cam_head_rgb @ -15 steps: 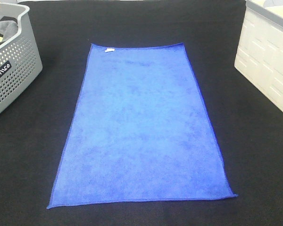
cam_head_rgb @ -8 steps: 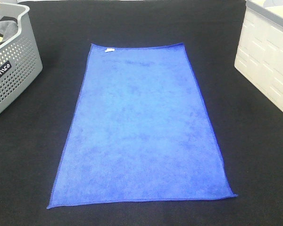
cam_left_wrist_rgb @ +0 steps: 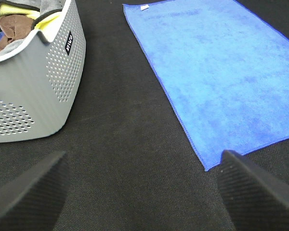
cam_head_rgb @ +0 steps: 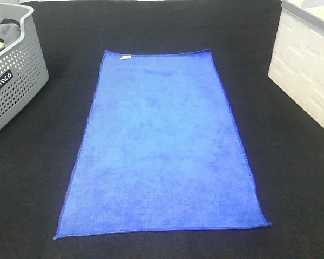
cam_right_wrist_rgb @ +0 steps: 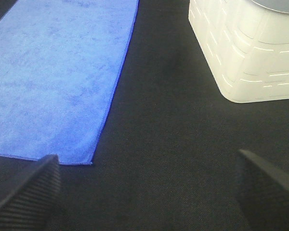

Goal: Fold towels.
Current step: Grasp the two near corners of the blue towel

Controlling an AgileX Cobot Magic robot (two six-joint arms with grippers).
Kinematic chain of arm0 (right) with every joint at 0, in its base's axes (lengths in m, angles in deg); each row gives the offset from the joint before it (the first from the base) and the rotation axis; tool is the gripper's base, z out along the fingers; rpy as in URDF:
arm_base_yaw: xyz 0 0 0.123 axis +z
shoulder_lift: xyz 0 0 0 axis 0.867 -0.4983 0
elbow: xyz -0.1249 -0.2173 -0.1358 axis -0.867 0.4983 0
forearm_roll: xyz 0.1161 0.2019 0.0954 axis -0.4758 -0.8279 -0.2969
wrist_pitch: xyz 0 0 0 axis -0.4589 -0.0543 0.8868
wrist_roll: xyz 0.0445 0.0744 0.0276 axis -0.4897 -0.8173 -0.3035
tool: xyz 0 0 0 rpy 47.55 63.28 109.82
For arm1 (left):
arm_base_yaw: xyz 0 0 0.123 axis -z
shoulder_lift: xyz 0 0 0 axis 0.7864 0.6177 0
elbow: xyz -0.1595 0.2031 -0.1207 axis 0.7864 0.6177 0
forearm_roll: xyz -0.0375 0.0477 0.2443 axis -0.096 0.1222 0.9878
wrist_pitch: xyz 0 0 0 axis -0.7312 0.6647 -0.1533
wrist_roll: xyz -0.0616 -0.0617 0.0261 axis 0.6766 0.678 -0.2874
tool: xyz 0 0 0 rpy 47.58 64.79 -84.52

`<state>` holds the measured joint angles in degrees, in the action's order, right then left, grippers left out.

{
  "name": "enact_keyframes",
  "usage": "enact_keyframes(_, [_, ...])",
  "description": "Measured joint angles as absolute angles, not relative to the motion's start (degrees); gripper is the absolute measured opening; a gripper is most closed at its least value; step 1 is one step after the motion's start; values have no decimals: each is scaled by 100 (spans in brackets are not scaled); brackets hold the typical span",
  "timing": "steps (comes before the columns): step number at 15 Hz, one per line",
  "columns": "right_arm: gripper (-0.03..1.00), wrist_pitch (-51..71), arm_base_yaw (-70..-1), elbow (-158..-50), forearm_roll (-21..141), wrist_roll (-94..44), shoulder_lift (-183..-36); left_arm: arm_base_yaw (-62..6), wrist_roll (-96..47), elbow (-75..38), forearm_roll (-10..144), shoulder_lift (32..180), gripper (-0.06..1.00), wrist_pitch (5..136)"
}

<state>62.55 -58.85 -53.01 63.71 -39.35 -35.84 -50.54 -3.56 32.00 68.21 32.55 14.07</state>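
Note:
A royal-blue towel (cam_head_rgb: 162, 145) lies flat and unfolded on the black table, long side running away from me, with a small white tag (cam_head_rgb: 126, 56) at its far left corner. It also shows in the left wrist view (cam_left_wrist_rgb: 221, 72) and the right wrist view (cam_right_wrist_rgb: 53, 77). My left gripper (cam_left_wrist_rgb: 139, 192) is open and empty, high over the black cloth beside the towel's near left corner (cam_left_wrist_rgb: 205, 168). My right gripper (cam_right_wrist_rgb: 149, 192) is open and empty beside the near right corner (cam_right_wrist_rgb: 90, 162). Neither gripper shows in the high view.
A grey perforated basket (cam_head_rgb: 13, 81) holding grey, brown and yellow cloths (cam_left_wrist_rgb: 19, 19) stands at the far left. A white plastic bin (cam_head_rgb: 308, 65) stands at the far right, also in the right wrist view (cam_right_wrist_rgb: 245, 53).

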Motion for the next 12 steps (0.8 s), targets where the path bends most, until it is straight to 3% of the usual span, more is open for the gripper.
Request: enact_keyframes(12, [91,6181,-5885,-5307,6371,-3935,-3595,-5054,-345,3171,6798,3284,78,1510])
